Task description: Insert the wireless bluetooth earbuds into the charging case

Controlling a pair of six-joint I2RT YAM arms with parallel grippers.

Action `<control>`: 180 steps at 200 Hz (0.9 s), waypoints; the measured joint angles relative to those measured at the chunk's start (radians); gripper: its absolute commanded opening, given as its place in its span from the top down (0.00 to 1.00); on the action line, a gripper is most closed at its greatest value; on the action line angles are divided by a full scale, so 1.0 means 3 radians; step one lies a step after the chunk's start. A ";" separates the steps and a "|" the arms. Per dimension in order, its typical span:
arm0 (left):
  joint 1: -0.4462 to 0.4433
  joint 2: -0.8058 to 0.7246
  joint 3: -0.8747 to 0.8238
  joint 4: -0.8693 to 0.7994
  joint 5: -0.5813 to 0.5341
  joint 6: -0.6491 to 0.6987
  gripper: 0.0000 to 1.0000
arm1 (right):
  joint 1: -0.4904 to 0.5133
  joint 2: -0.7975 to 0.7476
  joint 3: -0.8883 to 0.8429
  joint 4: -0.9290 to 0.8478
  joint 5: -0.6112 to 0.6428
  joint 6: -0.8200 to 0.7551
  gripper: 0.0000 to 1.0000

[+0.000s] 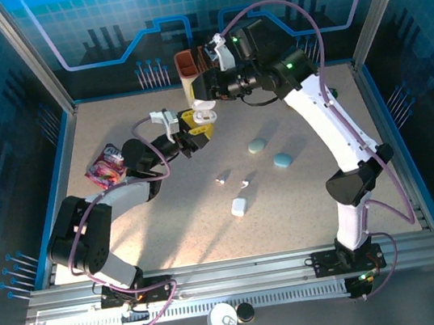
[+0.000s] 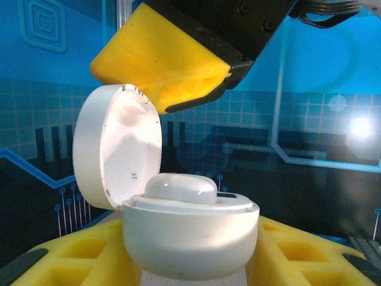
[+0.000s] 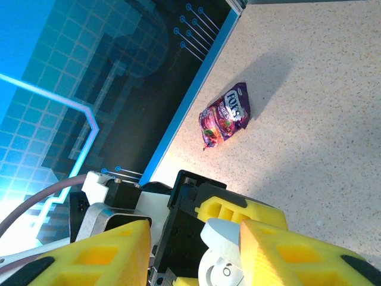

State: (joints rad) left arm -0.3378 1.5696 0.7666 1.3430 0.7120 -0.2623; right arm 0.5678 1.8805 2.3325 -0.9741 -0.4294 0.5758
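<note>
The left hand is clamped on the base of the open charging case, whose lid is tipped up. The right hand hovers just above the case, fingers apart, one pad close over the lid's rim. Two earbuds lie nearer than the case on open surface. A candy pouch lies left of the case, near the surface's edge.

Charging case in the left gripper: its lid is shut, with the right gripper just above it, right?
Not quite. The lid of the charging case stands open, not shut, as the left wrist view shows. The rest holds: the left gripper holds the case, and the right gripper is just above it.
</note>
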 measured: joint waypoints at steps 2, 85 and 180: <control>0.0000 0.0000 -0.0001 -0.0003 0.0000 0.0000 0.55 | 0.0000 -0.0003 -0.0006 0.0005 0.0000 0.0000 0.57; 0.0000 0.0000 -0.0004 -0.0008 -0.0033 -0.0001 0.55 | 0.0004 -0.0090 -0.0111 0.0022 -0.0006 0.0001 0.57; 0.0000 0.0000 0.0000 0.0032 -0.0086 -0.0001 0.55 | 0.0023 -0.0198 -0.0275 -0.0041 -0.0015 0.0003 0.56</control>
State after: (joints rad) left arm -0.3378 1.5696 0.7666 1.3525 0.6861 -0.2626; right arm 0.5747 1.8210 2.2501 -0.9863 -0.4339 0.5766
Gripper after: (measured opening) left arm 0.448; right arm 0.432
